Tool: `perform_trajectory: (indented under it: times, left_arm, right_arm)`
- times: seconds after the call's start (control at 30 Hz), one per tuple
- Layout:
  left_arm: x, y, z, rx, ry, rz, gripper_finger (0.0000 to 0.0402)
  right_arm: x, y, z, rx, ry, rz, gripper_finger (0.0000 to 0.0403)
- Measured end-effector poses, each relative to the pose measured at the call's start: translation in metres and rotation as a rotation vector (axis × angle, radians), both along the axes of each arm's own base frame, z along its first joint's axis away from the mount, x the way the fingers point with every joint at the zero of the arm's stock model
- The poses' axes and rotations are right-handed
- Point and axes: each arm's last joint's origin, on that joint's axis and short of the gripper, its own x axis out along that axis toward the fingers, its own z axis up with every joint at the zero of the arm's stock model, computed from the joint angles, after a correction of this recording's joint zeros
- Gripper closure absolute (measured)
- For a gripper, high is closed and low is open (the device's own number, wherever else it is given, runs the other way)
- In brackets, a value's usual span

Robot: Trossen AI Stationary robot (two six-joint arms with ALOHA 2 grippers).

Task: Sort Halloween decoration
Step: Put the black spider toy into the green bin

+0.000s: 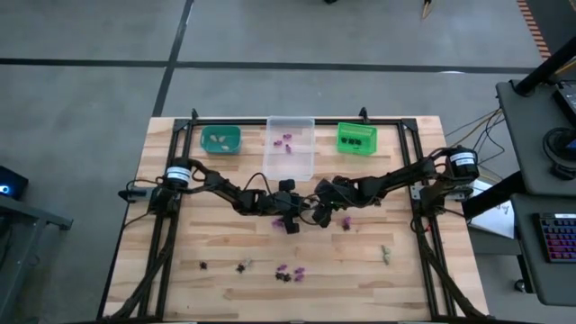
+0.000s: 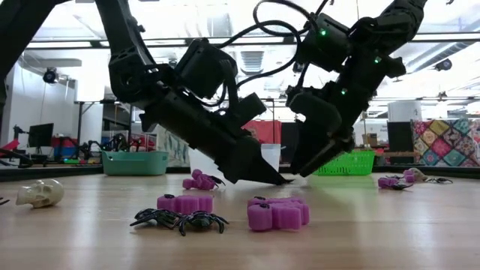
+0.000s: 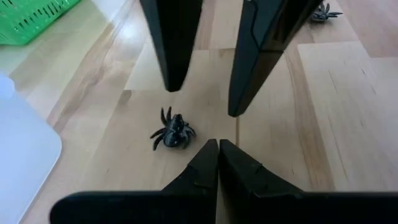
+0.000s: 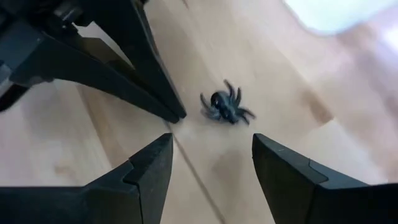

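Observation:
A small black spider (image 3: 173, 132) of the Halloween decoration lies on the wooden table (image 3: 348, 124) at its middle. My left gripper (image 3: 218, 144) is shut, and its tips point slanting down just beside the spider without touching it. My right gripper (image 4: 211, 180) hangs open above the spider (image 4: 225, 107), its two fingers pointing down from the opposite side. In the low view my left gripper (image 2: 283, 178) is a dark wedge low over the table, and my right gripper (image 2: 315, 161) hangs just to the right of its tip. In the high view both meet at the table's centre (image 1: 309, 214).
A teal bin (image 1: 220, 139), a clear bin (image 1: 290, 155) and a green bin (image 1: 356, 138) stand along the far edge. Purple trinkets (image 2: 277, 214), black spiders (image 2: 180, 220) and a pale skull (image 2: 41, 193) lie scattered toward the near edge.

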Motion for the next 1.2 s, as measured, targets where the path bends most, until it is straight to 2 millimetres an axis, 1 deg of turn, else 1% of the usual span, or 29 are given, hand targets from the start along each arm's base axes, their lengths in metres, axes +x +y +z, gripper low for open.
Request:
perform_trajectory:
  times: [0.1,0.23,0.4,0.6,0.67,0.83,1.03,1.13,1.2]
  left_arm:
    - [-0.001,-0.003,0.003,0.002,0.001,-0.009,0.0402]
    - [-0.003,-0.006,0.010,0.018,0.028,-0.023,0.0402]
    - [-0.010,-0.006,0.020,0.020,0.088,-0.028,0.0402]
    - [-0.016,-0.005,0.030,0.022,0.092,-0.030,0.0402]
    - [-0.018,-0.005,0.031,0.028,0.093,-0.033,0.0402]
    - [-0.016,-0.005,0.033,0.032,0.058,-0.037,0.0402]
    - [-0.011,-0.005,0.025,0.065,0.013,-0.057,0.0402]
    - [-0.008,-0.005,0.023,0.079,-0.022,-0.064,0.0399]
    - [-0.007,-0.005,0.022,0.096,-0.033,-0.073,0.0389]
  right_arm:
    - [0.001,0.000,0.000,-0.072,0.012,0.098,0.0193]
    - [0.002,0.004,-0.008,-0.190,0.053,0.275,0.0193]
    - [0.007,0.003,-0.017,-0.263,0.066,0.342,0.0196]
    - [0.010,0.003,-0.022,-0.287,0.058,0.351,0.0226]
    - [0.010,0.003,-0.022,-0.287,0.057,0.351,0.0239]
    - [0.008,0.002,-0.013,-0.283,0.043,0.323,0.0262]
    - [0.006,0.003,0.002,-0.292,0.000,0.316,0.0268]
    - [0.004,0.004,0.005,-0.290,0.000,0.318,0.0268]
    - [0.003,0.003,0.005,-0.289,0.008,0.319,0.0268]
